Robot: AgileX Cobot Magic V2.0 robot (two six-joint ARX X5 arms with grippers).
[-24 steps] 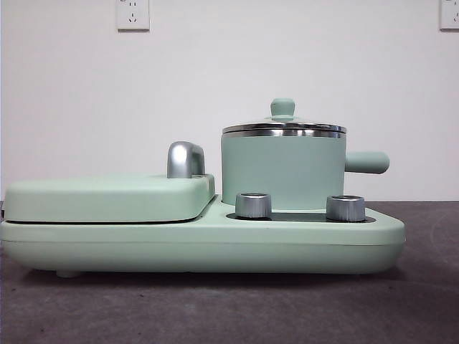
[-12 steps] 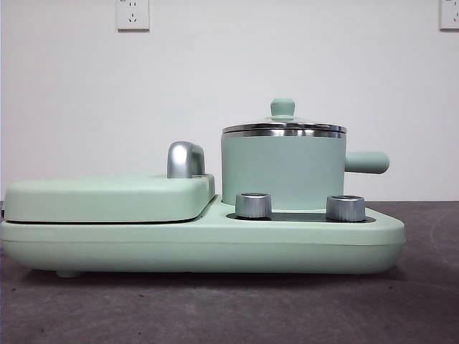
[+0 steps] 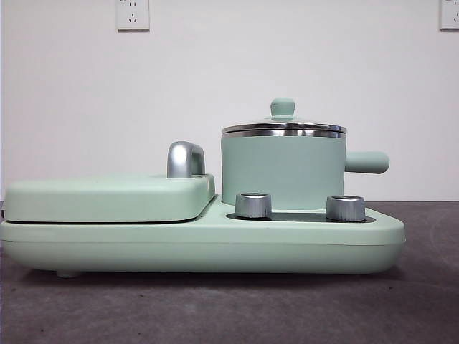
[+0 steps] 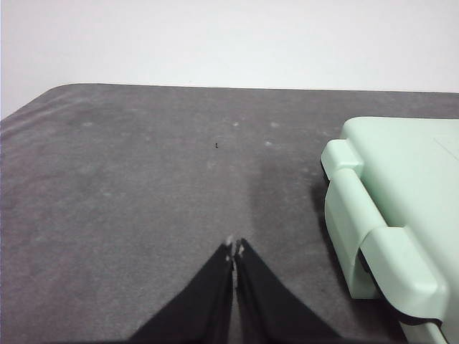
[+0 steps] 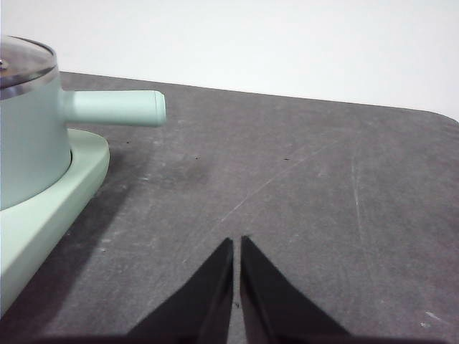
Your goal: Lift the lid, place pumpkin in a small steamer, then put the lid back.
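The small steamer (image 3: 283,170), a mint-green pot with a stubby side handle (image 3: 367,162), stands on the right half of the cooker base. The lid (image 3: 283,127) sits on it, glass with a steel rim and a mint-green knob (image 3: 282,107). The right wrist view also shows the steamer (image 5: 25,143) and its lid (image 5: 21,63). The pumpkin is out of view. My left gripper (image 4: 234,251) is shut and empty over bare table beside the grill unit. My right gripper (image 5: 237,244) is shut and empty over bare table, apart from the pot handle (image 5: 118,107).
The wide mint-green grill cover (image 3: 107,197) with a chrome handle (image 3: 185,159) fills the left of the base (image 3: 201,247); it also shows in the left wrist view (image 4: 398,215). Two steel dials (image 3: 253,205) (image 3: 346,208) stand before the pot. Grey table mat (image 3: 229,308) all round.
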